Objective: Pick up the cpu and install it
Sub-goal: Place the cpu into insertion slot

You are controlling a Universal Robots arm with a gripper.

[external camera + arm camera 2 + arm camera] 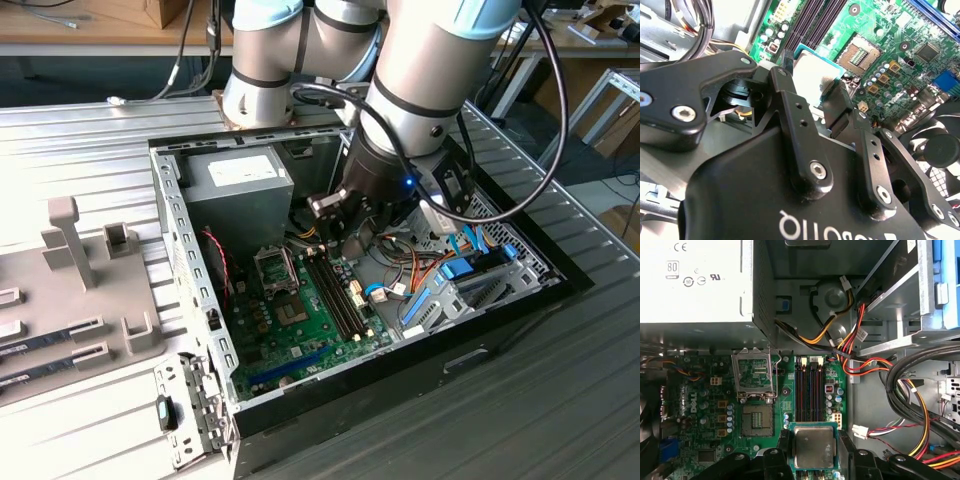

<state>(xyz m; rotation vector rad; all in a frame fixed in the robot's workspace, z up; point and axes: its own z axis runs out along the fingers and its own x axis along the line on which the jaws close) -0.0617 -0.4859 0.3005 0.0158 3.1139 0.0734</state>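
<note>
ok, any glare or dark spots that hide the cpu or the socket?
Exterior view: glare washes out the table at that view's left, and the inside of the case is dimmer. Second wrist view: the cpu, clamped in the gripper, glares near white. First wrist view: the cpu top is evenly grey, the socket is well lit, and the power-supply box is bright.

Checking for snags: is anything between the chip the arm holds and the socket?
Nothing visible. The end effector holds the chip over the memory slots; the socket beside it lies bare, its frame flipped open.
</note>
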